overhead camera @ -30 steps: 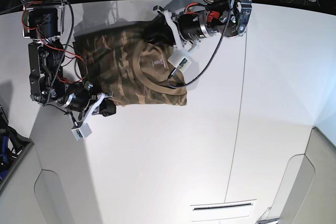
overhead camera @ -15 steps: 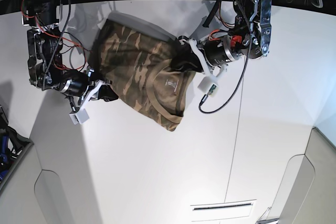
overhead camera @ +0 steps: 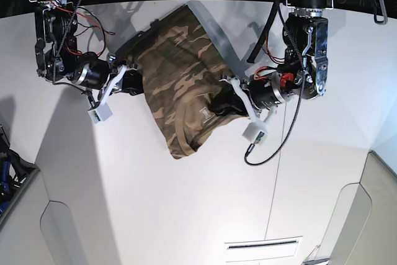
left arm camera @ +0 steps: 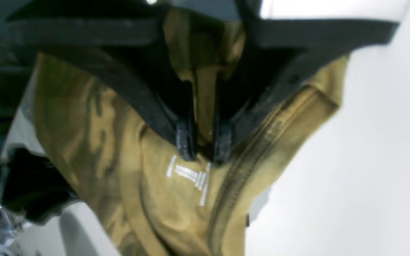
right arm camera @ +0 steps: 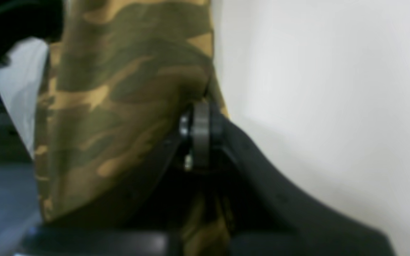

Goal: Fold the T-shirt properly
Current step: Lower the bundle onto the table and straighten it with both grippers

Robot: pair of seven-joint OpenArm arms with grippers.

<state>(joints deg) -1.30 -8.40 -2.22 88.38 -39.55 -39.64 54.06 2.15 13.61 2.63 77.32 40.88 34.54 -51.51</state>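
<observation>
Both grippers — left [overhead camera: 224, 102], right [overhead camera: 131, 82] — pinch the camouflage T-shirt [overhead camera: 177, 85], bunched at frame centre above the white table [overhead camera: 186, 203].

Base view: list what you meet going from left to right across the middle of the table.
Right tool gripping the shirt's edge → camouflage T-shirt bunched between both arms → left tool gripping near the collar → bare white table.

Robotics lab, bare white table [overhead camera: 186, 215], exposed arm wiring [overhead camera: 62, 20]
</observation>
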